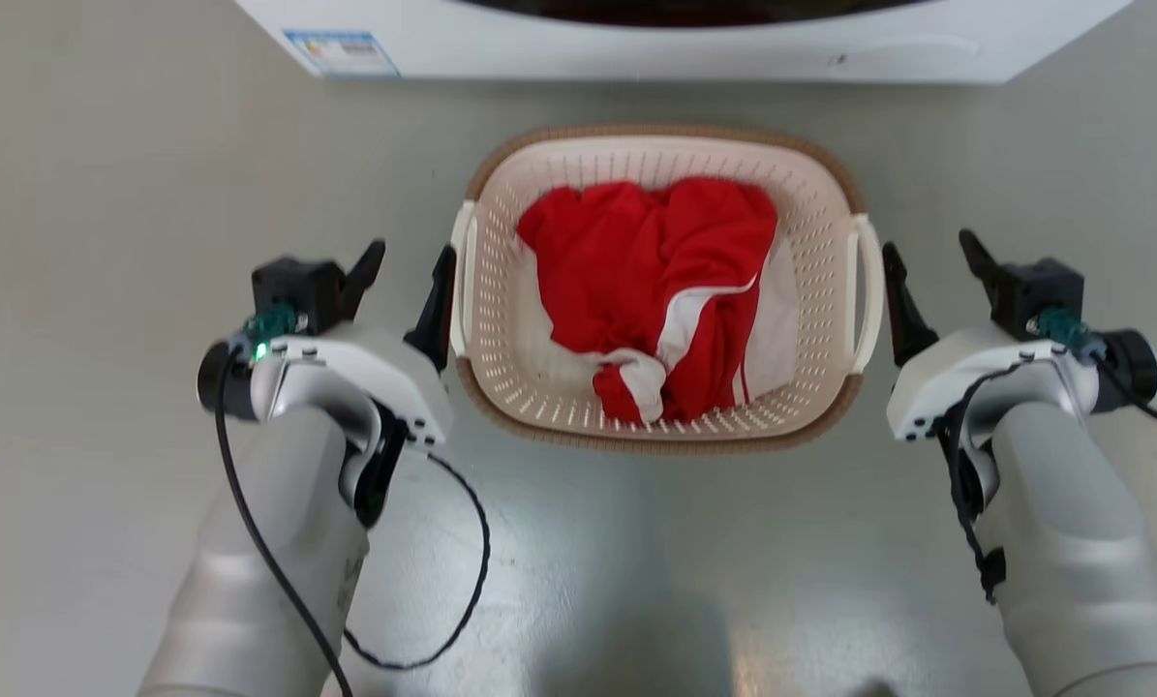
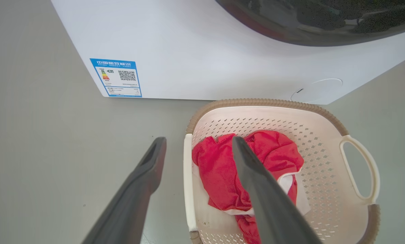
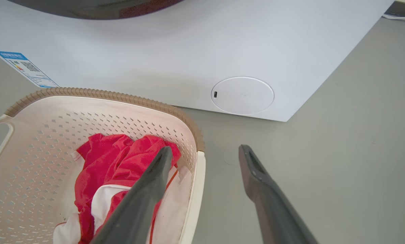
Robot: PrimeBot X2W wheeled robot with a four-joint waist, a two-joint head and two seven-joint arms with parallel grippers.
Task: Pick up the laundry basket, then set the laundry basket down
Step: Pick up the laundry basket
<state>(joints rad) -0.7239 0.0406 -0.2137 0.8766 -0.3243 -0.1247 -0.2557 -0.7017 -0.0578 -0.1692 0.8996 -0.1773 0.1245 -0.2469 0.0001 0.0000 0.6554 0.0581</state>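
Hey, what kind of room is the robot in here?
Probably a laundry area: a white front-loading washing machine with a blue energy label, and before it a cream perforated plastic laundry basket holding red and white clothes.

Both arms are stretched out forward and sit well apart, with the left forearm [image 1: 258, 561] and right forearm [image 1: 1081, 542] coming up from the bottom corners of the head view. The left gripper [image 1: 411, 252] has its two dark fingers [image 2: 138, 196] spread wide, not clamped on anything. The right gripper [image 1: 928, 244] is the same deal. A loose black cable [image 1: 471, 581] hangs off the left wrist, and a little green light [image 1: 260, 350] is lit there.
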